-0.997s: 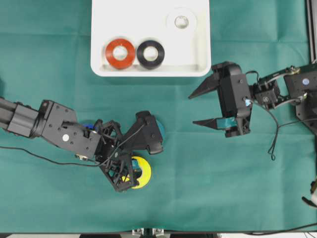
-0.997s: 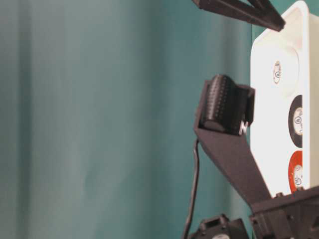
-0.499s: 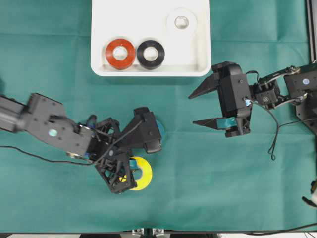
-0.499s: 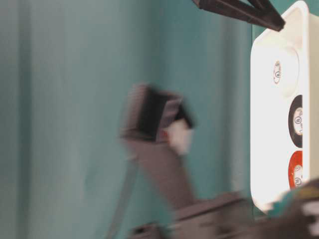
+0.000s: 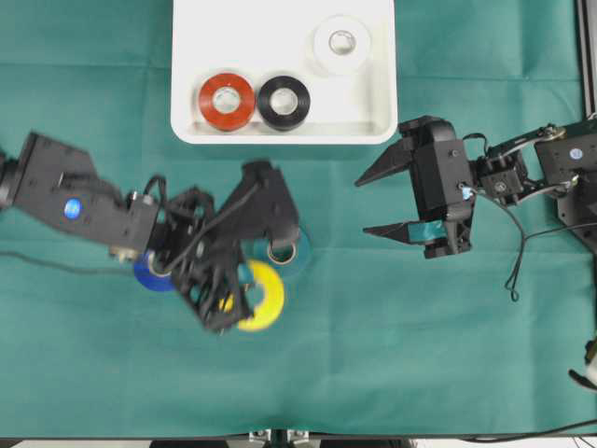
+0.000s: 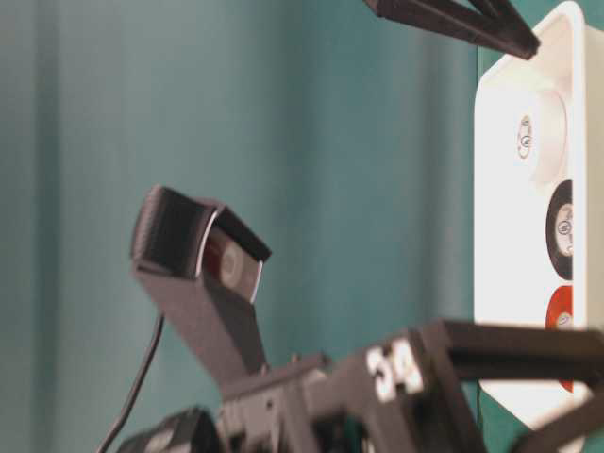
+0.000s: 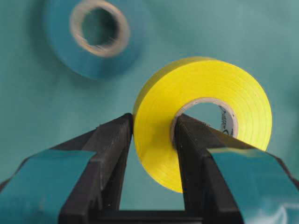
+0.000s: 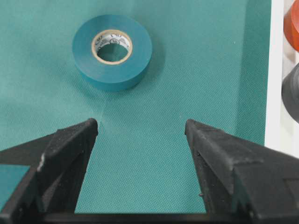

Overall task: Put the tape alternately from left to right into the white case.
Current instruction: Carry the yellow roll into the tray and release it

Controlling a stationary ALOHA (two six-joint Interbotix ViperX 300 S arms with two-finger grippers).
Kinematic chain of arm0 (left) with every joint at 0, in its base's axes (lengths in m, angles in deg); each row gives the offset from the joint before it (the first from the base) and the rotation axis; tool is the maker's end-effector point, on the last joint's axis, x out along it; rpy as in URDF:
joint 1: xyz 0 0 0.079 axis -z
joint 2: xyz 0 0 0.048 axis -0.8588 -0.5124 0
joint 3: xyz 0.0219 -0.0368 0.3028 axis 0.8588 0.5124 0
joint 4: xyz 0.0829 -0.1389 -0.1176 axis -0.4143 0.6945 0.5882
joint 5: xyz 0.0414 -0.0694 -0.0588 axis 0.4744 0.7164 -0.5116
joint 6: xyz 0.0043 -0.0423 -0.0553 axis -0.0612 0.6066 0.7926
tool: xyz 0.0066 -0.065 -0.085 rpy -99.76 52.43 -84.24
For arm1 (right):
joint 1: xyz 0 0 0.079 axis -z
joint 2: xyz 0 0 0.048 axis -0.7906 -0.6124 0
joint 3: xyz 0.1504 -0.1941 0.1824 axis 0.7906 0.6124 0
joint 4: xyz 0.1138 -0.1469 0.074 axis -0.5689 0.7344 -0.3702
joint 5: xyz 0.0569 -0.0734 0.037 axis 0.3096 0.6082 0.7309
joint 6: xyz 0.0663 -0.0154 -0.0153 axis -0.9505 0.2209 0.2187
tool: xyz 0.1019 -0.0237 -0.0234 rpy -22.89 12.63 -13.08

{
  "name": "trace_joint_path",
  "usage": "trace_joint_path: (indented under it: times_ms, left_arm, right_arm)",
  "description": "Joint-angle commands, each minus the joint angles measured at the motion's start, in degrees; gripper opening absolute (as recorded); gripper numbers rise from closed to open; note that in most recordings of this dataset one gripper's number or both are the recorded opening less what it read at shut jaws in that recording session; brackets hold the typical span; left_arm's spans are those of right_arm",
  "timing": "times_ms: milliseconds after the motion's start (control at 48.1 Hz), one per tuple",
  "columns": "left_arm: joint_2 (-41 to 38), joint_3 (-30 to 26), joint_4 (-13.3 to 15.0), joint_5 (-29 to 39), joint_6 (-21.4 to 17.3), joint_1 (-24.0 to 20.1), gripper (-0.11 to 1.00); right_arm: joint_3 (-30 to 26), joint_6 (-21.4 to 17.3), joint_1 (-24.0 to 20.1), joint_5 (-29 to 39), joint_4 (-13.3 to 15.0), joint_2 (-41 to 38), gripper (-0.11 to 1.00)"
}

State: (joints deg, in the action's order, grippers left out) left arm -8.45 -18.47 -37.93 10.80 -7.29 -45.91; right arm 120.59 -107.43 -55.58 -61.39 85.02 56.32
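Note:
My left gripper [image 7: 152, 130] is shut on the yellow tape roll [image 7: 201, 116], one finger outside its wall and the other through its pale core. From overhead this gripper [image 5: 239, 295] holds the yellow roll [image 5: 262, 299] below the white case [image 5: 284, 133]. A teal roll [image 5: 283, 251] and a blue roll [image 5: 147, 273] lie on the cloth beside it. Inside the case are a red-orange roll [image 5: 227, 101], a black roll [image 5: 284, 102] and a white roll [image 5: 341, 44]. My right gripper [image 5: 370, 203] stands open and empty right of the case, facing the teal roll [image 8: 112, 51].
Green cloth covers the table. The case's near rim [image 8: 275, 70] shows at the right of the right wrist view. In the table-level view the left arm's camera mount [image 6: 198, 250] fills the foreground in front of the case [image 6: 493, 236]. Cables [image 5: 515, 252] trail by the right arm.
The left arm has risen and carried the yellow roll a little towards the case, uncovering the blue and teal rolls. The right arm has not moved.

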Motion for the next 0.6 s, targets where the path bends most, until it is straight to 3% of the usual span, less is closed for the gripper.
trace_joint_path:
  times_ms: [0, 312, 582]
  left_arm:
    - [1.9, -1.3, -0.3, 0.0, -2.4, -2.8, -0.03]
    - [1.9, -1.3, -0.3, 0.1, -17.3, -13.1, -0.03]
    - [1.7, -2.5, -0.2, -0.2, -24.0, -22.2, -0.03]
  right_arm:
    - [-0.8, -0.1, -0.1, -0.4, 0.1, 1.1, 0.81]
    - [-1.0, -0.2, -0.1, -0.4, 0.1, 1.0, 0.81]
    - [-1.5, -0.4, -0.2, -0.4, 0.1, 1.0, 0.81]
